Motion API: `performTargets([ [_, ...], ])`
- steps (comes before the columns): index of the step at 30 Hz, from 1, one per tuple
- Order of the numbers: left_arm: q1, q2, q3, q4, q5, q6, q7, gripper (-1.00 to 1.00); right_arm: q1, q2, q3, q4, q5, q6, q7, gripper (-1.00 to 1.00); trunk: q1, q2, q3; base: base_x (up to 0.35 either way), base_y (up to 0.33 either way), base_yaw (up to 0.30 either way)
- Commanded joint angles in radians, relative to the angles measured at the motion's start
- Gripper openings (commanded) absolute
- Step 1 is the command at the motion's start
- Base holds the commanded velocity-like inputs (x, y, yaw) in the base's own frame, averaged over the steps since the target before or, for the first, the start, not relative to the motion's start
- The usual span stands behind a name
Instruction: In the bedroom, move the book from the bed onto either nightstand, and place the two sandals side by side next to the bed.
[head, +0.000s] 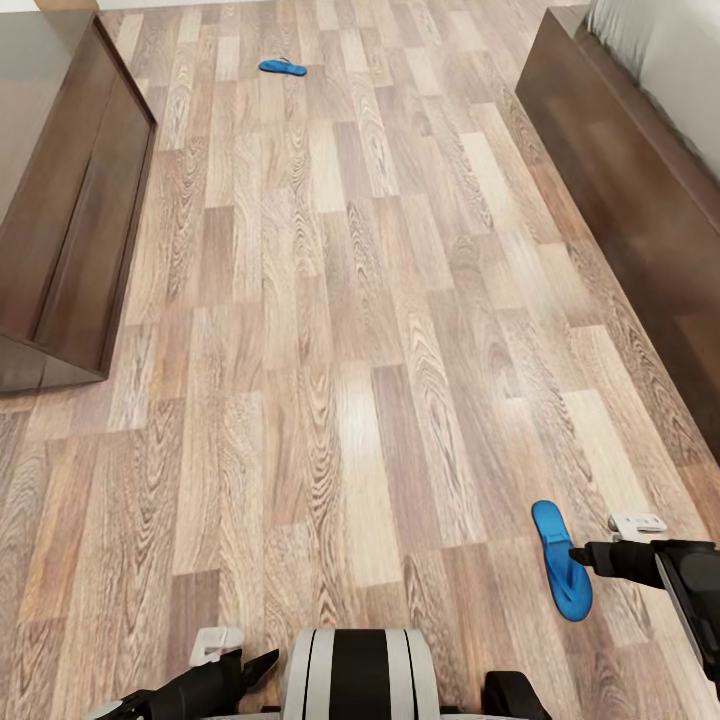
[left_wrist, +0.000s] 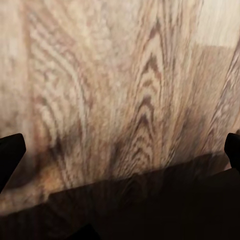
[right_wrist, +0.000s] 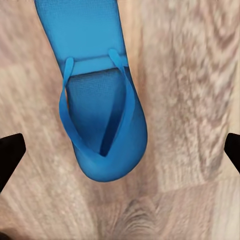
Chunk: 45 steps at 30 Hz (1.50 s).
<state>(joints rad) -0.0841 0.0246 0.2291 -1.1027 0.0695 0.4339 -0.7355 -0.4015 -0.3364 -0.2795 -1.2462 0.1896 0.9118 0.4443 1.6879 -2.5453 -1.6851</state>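
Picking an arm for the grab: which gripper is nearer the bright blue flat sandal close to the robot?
Right. The right gripper sits right beside the bright blue flat sandal, fingers spread. The left gripper hangs across the robot's base, well away.

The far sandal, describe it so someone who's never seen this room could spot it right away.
Start at the dark brown cabinet along the left side of the wood-plank floor. Past its far corner, near the top of the head view, lies the far sandal, small, flat and bright blue, alone on the planks. The other blue sandal lies close to the robot, beside the right gripper and nearer the bed.
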Motion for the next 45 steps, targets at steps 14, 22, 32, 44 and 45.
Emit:
performTargets([
  [14, 0.0, 0.0, 0.001, 0.0, 0.009, 0.009, 0.0, 1.0, 0.0, 0.002, 0.0, -0.046, 0.011, 0.004, 0.009, 1.0, 0.0, 0.0, -0.001, 0.0, 0.0, 0.0],
  [22, 0.0, 0.001, 0.002, -0.001, 0.009, 0.009, -0.001, 1.0, 0.0, 0.003, 0.0, -0.047, 0.011, 0.004, 0.008, 1.0, 0.0, 0.0, -0.001, 0.0, 0.0, 0.0],
  [32, -0.069, 0.029, 0.024, -0.205, 0.054, 0.112, -0.011, 1.0, 0.0, 0.003, 0.001, -0.047, 0.011, 0.004, 0.007, 1.0, 0.0, 0.0, -0.001, 0.0, 0.0, 0.0],
  [44, -0.293, 0.039, 0.026, -0.327, 0.324, 0.378, -0.03, 1.0, 0.0, 0.003, 0.003, -0.047, 0.013, 0.004, 0.005, 1.0, 0.0, 0.0, -0.001, 0.0, 0.0, 0.0],
  [45, -0.296, 0.048, 0.026, -0.327, 0.367, 0.383, -0.031, 1.0, 0.0, 0.003, 0.003, -0.047, 0.013, 0.004, 0.005, 1.0, 0.0, 0.0, -0.001, 0.0, 0.0, 0.0],
])
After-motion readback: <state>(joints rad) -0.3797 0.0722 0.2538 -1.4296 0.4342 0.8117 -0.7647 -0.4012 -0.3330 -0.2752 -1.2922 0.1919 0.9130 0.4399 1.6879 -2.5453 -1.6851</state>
